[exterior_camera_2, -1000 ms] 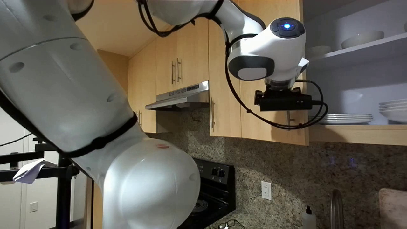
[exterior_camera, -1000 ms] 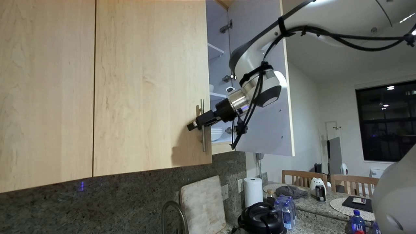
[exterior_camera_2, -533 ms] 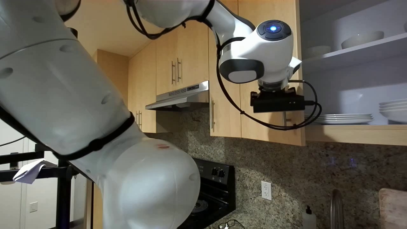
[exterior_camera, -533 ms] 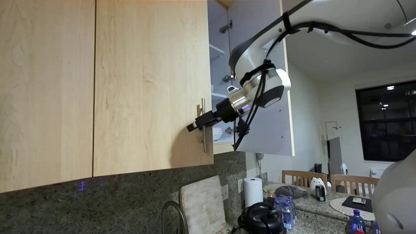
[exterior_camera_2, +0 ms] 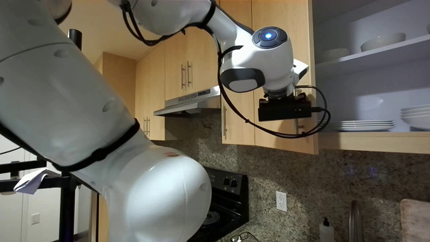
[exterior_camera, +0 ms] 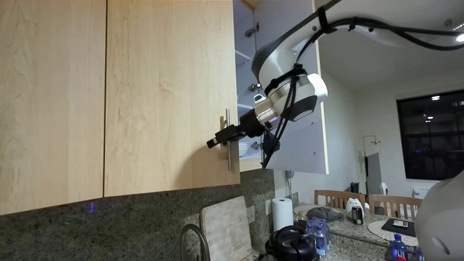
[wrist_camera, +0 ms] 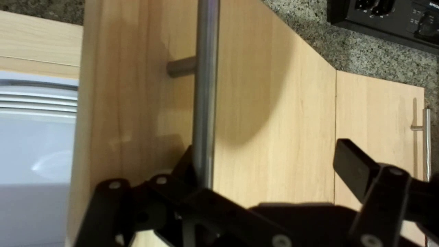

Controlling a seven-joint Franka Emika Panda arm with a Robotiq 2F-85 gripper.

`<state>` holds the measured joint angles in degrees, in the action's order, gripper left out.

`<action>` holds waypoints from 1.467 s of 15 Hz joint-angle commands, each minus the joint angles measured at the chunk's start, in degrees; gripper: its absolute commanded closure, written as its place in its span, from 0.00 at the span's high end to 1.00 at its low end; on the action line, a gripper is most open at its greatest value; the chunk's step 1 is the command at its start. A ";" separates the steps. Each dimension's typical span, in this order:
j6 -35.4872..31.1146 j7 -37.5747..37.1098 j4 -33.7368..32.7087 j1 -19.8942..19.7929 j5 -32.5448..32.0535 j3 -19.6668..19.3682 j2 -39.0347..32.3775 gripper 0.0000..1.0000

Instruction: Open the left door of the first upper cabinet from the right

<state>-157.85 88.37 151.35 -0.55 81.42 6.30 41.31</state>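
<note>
- The black two-fingered gripper (wrist_camera: 267, 157) has its fingers spread far apart; one fingertip shows just behind the slim, round brushed-steel bar handle (wrist_camera: 205, 92), while the other finger stands well apart from it. Whether fingertip and bar touch cannot be told.
- The bar stands off the wood on a short round post.
- The tall, flat, light maple-wood left door (exterior_camera: 170, 98), finely grained, is ajar, angled out from the light maple-wood first upper cabinet (exterior_camera_2: 386, 139).
- The smooth, whitish opposite door (exterior_camera: 293, 156) is swung wide.
- In the cabinet's pale interior, a flat white shelf (exterior_camera_2: 373, 57) carries rounded white bowls (exterior_camera_2: 383, 42).
- Below it sit a stack of flat white plates (exterior_camera_2: 361, 126) and a stack of deeper white dishes (exterior_camera_2: 416, 116).
- Speckled granite backsplash (exterior_camera_2: 302, 171) runs underneath.
</note>
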 commanded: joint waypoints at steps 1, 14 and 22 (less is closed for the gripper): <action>-0.62 -4.08 3.82 4.28 3.53 5.61 -0.48 1.00; -7.21 1.15 2.30 1.23 5.91 4.82 1.43 1.00; -7.59 4.42 6.69 3.72 6.58 6.95 5.78 1.00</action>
<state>-165.52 89.71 153.88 0.13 85.60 11.34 43.78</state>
